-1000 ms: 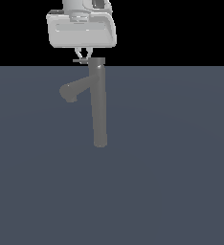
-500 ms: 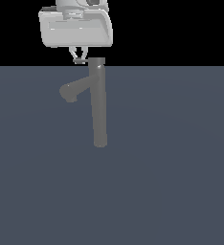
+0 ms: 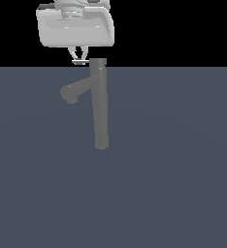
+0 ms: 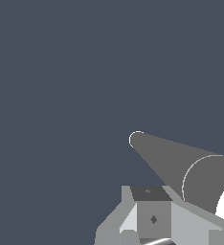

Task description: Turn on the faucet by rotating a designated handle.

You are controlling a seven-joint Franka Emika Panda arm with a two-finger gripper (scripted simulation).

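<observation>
The faucet (image 3: 100, 106) is a tall grey column standing on the dark floor, with its angled spout (image 3: 72, 92) branching toward the exterior view's left. The handle (image 3: 80, 62) is a thin short rod sticking out of the top cap toward the exterior view's left. My gripper (image 3: 78, 59) hangs from the white hand directly above the handle, fingers close together with the tips at the rod; it looks shut and does not clasp the rod. In the wrist view the faucet column (image 4: 171, 160) shows from above, with my fingers (image 4: 152, 217) beside it.
The flat dark grey floor (image 3: 173, 184) spreads all around the faucet. The white hand body (image 3: 75, 26) sits above the faucet's top, toward the exterior view's left.
My hand has shifted slightly toward the exterior view's left and a little upward. The fingertips stay at the handle. The faucet column has not moved.
</observation>
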